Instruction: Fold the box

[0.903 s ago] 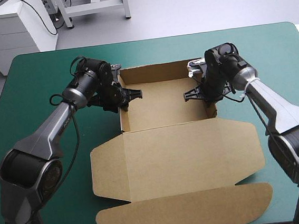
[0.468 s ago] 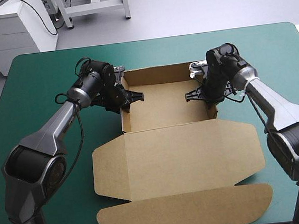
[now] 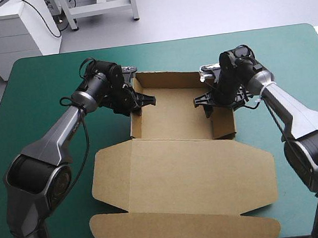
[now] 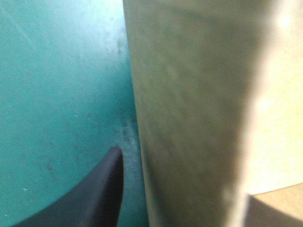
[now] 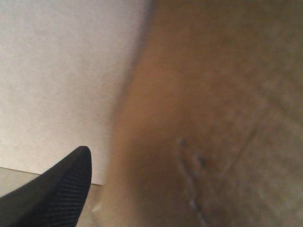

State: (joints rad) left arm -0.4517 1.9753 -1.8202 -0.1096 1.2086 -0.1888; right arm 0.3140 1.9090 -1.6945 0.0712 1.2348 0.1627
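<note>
Now the box [image 3: 181, 173] lies at the middle of the tabletop [image 3: 42, 79], its tray part on the far side with the walls raised and its lid flat toward the near edge. Since just before, the whole sheet has turned a little: the lid end has swung toward the table's left side, the tray's right wall has drifted the other way, and the box no longer sits square to the robot. The left hand [image 3: 146, 101] straddles the tray's left wall and has moved slightly inward with it; the right hand [image 3: 202, 99] straddles the right wall. In the left wrist view a black finger [image 4: 94, 194] shows on each side of the board, in the right one only one shows, the other hidden behind the wall, and both hands are opening around their walls. That suggests the side walls are being worked into place and the tray is mostly formed. The twist could matter: any next tuck probably has to follow the box's new angle, or the walls may buckle.
</note>
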